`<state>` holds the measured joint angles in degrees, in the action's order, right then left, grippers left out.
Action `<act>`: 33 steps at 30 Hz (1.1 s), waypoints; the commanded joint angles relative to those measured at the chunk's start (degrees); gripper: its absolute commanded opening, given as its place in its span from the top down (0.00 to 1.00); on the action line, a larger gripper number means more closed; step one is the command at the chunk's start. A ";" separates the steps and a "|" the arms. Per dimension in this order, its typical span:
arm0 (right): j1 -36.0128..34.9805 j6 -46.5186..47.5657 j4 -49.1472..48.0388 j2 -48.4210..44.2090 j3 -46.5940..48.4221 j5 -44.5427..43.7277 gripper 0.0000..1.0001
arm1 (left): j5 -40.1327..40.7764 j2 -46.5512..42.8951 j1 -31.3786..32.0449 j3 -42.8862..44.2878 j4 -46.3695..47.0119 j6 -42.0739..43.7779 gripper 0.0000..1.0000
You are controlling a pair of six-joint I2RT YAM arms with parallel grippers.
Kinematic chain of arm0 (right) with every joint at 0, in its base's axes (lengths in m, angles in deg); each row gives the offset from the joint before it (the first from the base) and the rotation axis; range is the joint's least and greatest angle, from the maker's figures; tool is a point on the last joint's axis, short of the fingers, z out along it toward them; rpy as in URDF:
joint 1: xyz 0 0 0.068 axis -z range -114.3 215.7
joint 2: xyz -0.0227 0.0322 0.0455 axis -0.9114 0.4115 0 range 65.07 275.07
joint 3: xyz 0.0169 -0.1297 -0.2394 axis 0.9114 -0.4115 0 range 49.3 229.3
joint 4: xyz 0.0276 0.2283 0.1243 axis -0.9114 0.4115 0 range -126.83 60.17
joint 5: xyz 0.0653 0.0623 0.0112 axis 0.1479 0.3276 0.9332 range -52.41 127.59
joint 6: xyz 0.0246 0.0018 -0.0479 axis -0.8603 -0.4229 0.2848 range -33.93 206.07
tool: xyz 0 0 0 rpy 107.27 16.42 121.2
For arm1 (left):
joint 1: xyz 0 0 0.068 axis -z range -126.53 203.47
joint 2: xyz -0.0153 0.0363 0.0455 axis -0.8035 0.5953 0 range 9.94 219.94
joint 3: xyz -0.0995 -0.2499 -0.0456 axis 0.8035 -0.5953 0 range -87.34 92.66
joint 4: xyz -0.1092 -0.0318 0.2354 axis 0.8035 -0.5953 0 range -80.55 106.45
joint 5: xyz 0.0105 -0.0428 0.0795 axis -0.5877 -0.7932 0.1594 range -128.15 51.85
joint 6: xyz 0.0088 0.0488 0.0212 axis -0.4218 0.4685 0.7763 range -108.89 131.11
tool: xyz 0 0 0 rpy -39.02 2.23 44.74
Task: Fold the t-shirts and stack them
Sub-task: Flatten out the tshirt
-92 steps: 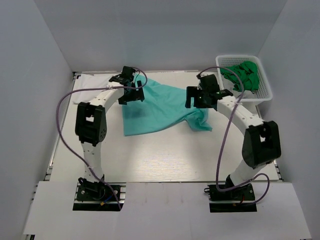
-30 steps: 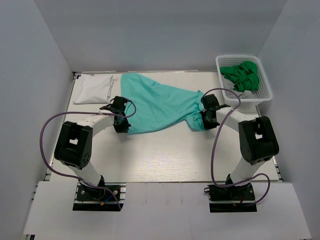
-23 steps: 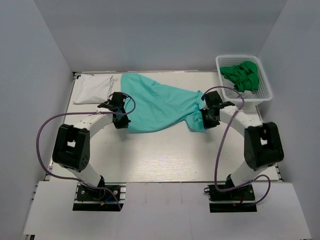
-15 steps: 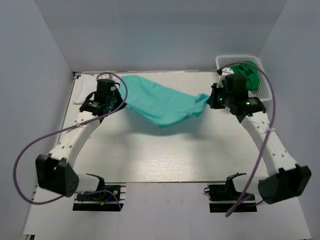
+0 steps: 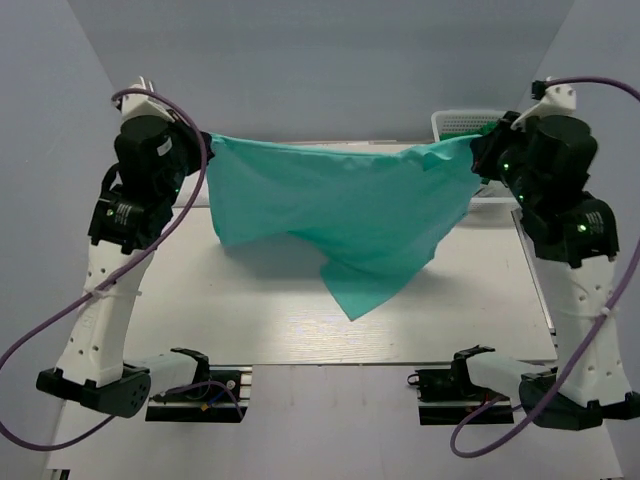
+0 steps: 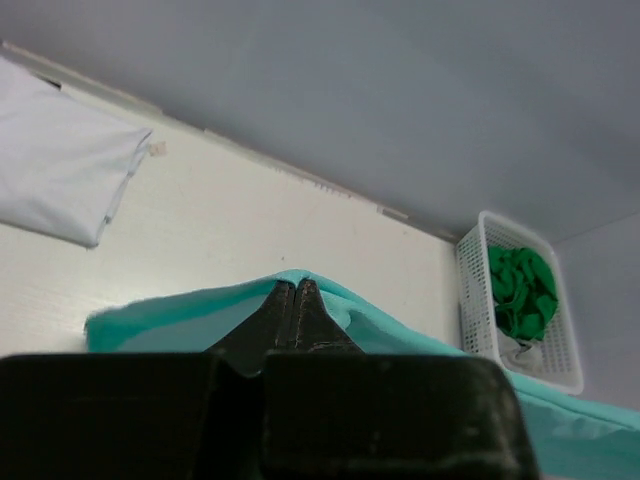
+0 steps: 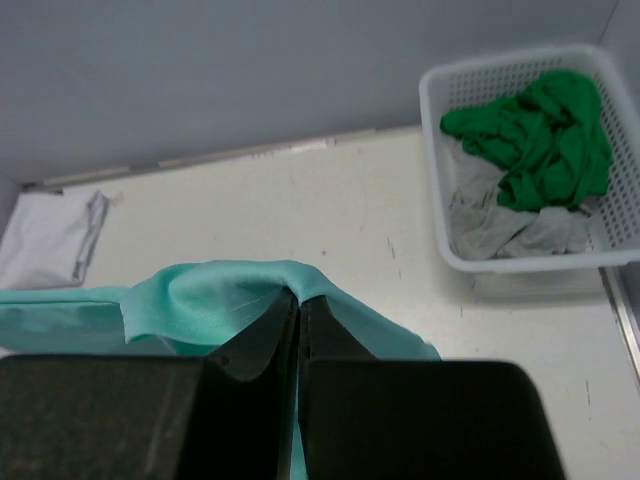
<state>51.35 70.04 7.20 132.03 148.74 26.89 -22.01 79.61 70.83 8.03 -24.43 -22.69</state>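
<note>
You have the light teal cloth t-shirt (image 5: 340, 215) stretched in mid-air above the white table (image 5: 250, 310).
Your left gripper (image 6: 296, 290) and right gripper (image 7: 299, 300) each pinch an upper edge tight; a crumpled bright green t-shirt (image 7: 540, 140) lies in the white plastic mesh basket (image 7: 520, 262).

White shirt (image 6: 60, 170) cut by wrist views' left edge; top view: basket (image 5: 458, 122) mostly hidden behind right arm and teal shirt (image 5: 340, 215).
</note>
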 commanded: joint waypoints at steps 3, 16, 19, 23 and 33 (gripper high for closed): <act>0.11 1.09 -0.61 -6.83 8.05 -3.28 1.00 | 0.39 -6.73 0.04 6.84 -0.78 3.04 1.00; -0.15 3.82 -2.72 -15.89 21.49 0.15 1.00 | -14.37 -14.20 0.04 22.66 -3.41 5.59 1.00; -0.24 4.60 -4.91 -17.30 21.85 1.29 1.00 | -16.14 -14.91 0.04 23.72 -3.94 5.59 1.00; -0.07 4.96 -5.97 -17.30 21.85 0.25 1.00 | -16.14 -15.53 0.04 23.72 -3.94 5.06 1.00; -0.07 7.33 -11.06 -7.20 8.26 -13.70 1.00 | -14.67 -6.76 0.56 11.78 -2.80 2.34 1.00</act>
<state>51.33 75.63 0.03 118.92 162.53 21.60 -39.45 67.00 71.22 23.86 -26.22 -19.34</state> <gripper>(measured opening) 0.011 0.009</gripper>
